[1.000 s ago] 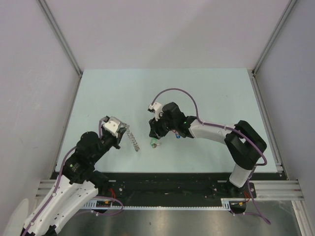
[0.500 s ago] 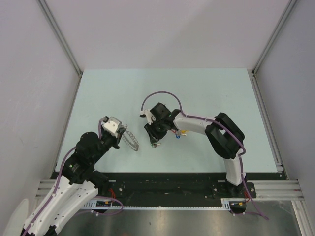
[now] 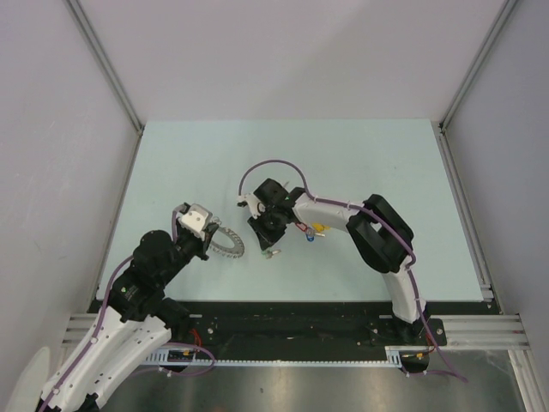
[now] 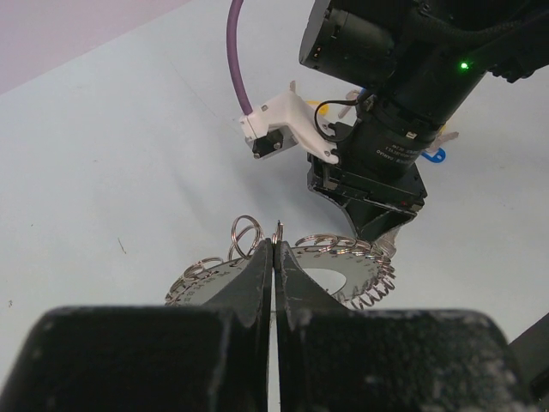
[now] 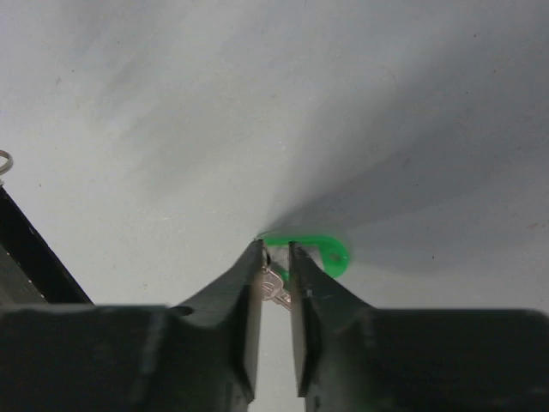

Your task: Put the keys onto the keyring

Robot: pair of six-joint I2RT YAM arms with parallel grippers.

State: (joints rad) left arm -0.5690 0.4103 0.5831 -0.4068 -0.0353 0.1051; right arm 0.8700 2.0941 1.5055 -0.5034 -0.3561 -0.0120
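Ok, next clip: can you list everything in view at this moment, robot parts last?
keyring: one, silver-grey, hanging over the table at near left, one loop pinched by the left arm's fingers
green-tagged key: one, silver with a green tag, between the right arm's fingers, close to the table
loose keys: at least two, blue and yellow tags showing, on the table beside the right wrist, partly hidden
table: one, pale green
walls: light grey panels around the table
left gripper: black, shut on the keyring
right gripper: black, pointing down beside the keyring, shut on the green-tagged key
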